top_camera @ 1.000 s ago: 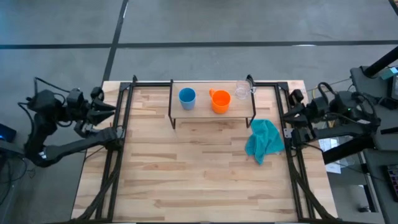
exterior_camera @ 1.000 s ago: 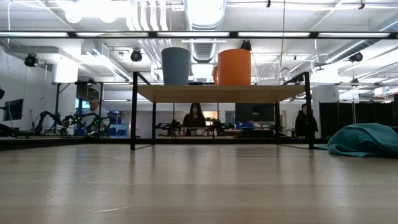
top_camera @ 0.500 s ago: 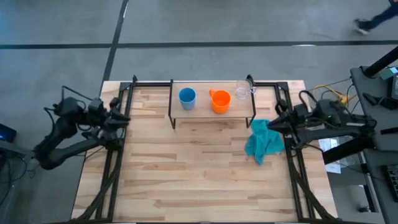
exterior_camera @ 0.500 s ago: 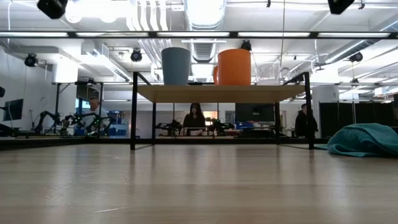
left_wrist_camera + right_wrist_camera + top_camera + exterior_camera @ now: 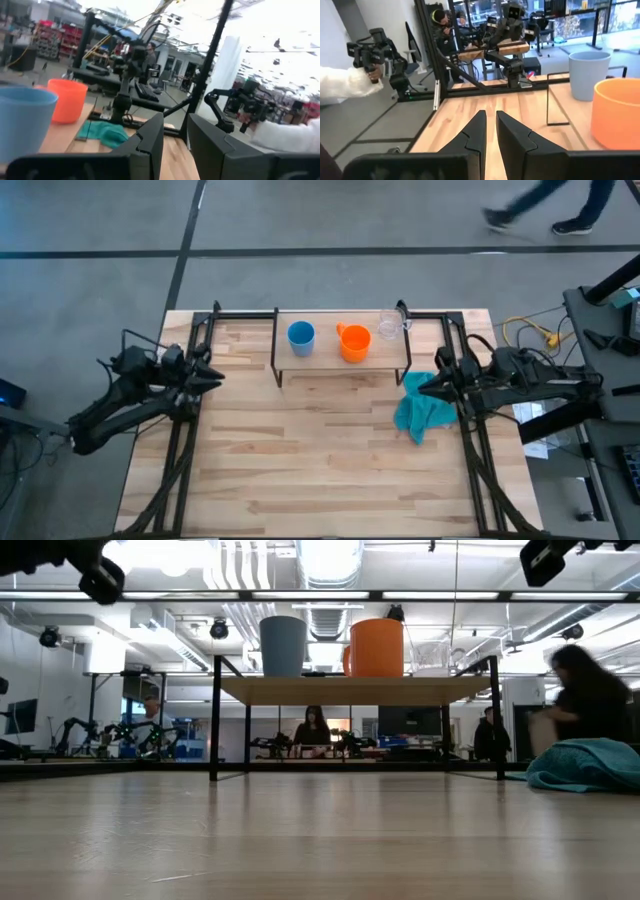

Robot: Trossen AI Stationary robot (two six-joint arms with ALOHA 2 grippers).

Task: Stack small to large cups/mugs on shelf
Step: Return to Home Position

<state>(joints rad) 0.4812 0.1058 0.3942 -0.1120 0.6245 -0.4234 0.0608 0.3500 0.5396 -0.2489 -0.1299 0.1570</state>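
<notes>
Cups/mugs [image 5: 354, 342]: all 3 on shelf [image 5: 325, 330] at far side of desk [image 5: 320, 470], upright, one row w/ gaps between, nothing nested. Across the high view: blue cup [image 5: 301, 335], orange mug [image 5: 354, 344], clear cup [image 5: 389, 326] at the shelf end nearest the right arm. Stacking isn't done yet. Orange mug looks biggest and sits mid-row. All the stacking appears left.

Left end effector [image 5: 215, 377]: empty, fingers [image 5: 150, 145] a little apart w/ a slim gap, nothing pinched. It points inward toward the desk middle from over the black side rail [image 5: 190, 420] at the desk's left edge, well apart from the shelf. Wrist and forearm run back and outward off the desk's left side.

Right end effector [image 5: 422, 389]: also empty, fingers [image 5: 512, 135] close but w/ a thin slit between. It points inward from the right edge, tip above the teal cloth [image 5: 425, 415], which lies on the desk just beside the shelf's leg. Arm runs outward to the right, off the desk.

Low view: both show only at the top corners, i.e. high above the desk surface, clear of the cups.
</notes>
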